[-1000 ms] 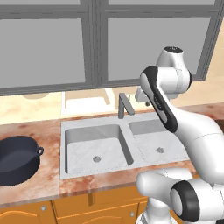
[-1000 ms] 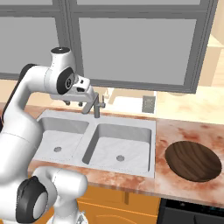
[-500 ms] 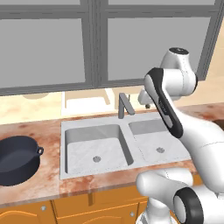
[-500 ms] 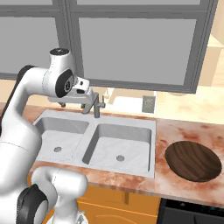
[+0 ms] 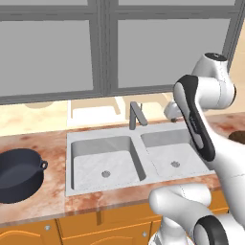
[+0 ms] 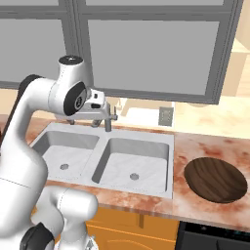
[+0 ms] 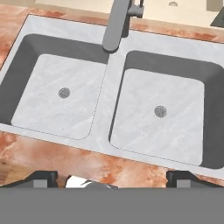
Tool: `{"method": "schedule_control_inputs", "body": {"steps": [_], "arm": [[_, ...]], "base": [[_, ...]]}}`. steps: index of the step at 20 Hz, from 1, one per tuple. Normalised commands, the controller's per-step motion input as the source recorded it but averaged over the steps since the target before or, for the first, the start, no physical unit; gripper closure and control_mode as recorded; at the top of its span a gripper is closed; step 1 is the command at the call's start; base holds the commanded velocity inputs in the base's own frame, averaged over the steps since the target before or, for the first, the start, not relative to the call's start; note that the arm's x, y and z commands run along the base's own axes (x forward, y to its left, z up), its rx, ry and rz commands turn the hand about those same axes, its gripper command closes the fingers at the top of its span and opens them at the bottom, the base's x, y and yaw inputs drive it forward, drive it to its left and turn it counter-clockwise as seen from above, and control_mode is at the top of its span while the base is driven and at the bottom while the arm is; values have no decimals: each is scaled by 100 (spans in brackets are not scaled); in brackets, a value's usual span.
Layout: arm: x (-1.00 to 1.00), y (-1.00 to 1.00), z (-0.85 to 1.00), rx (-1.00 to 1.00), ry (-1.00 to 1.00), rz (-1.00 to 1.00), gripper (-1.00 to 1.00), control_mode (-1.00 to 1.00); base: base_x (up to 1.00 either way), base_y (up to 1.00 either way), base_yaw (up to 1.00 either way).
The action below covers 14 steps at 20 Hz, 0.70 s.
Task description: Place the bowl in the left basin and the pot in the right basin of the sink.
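Since the earlier frame only my arm shifted slightly, my fingers are spread wide and empty above the sink, so no step is done: bowl and pot wait on the tabletop; next I must reach one.

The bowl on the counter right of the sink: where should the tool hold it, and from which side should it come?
Grip the bowl at its rim, coming from above: it sits upright and is wide and shallow, so only the thin edge would likely fit between the open tool's fingers.
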Motion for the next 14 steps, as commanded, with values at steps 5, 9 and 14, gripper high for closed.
{"method": "schedule_control_inputs", "body": {"steps": [5,9,14], "arm": [[-31,-38,5,0,0,0,-100,-100],[-24,-42,0,-2,0,0,-100,-100],[-18,-36,-4,-8,-2,-3,-100,-100]], "base": [[0,0,0],[0,0,0],[0,0,0]]}}
